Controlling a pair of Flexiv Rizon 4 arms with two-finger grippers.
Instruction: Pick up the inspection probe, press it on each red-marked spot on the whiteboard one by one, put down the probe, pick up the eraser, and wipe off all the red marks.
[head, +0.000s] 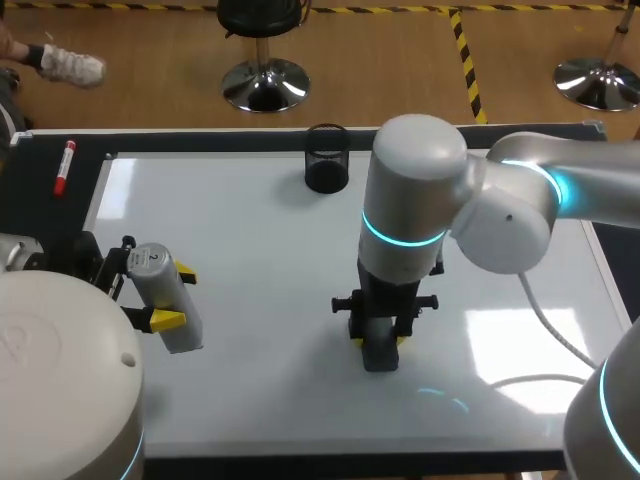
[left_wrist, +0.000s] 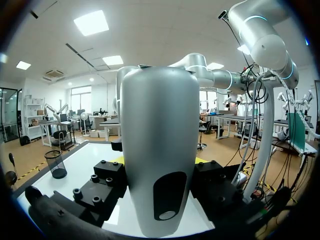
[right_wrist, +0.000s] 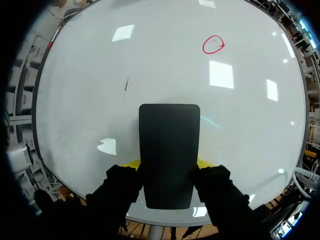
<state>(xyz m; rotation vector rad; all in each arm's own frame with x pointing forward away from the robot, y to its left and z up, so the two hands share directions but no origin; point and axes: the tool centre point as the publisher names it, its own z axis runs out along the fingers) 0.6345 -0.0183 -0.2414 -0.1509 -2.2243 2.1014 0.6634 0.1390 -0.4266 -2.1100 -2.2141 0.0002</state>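
The grey cylindrical inspection probe is held above the whiteboard's left part, and my left gripper is shut on it. In the left wrist view the probe stands between the black fingers of that gripper and fills the middle. My right gripper points down at the middle of the whiteboard, shut on the black eraser. The right wrist view shows the eraser flat against the whiteboard between the fingers of the gripper. Ahead of it is one red circle mark.
A black mesh cup stands at the whiteboard's far edge, also seen as a mesh cup beside the probe. A red marker lies on the table left of the board. A thin dark stroke sits ahead of the eraser.
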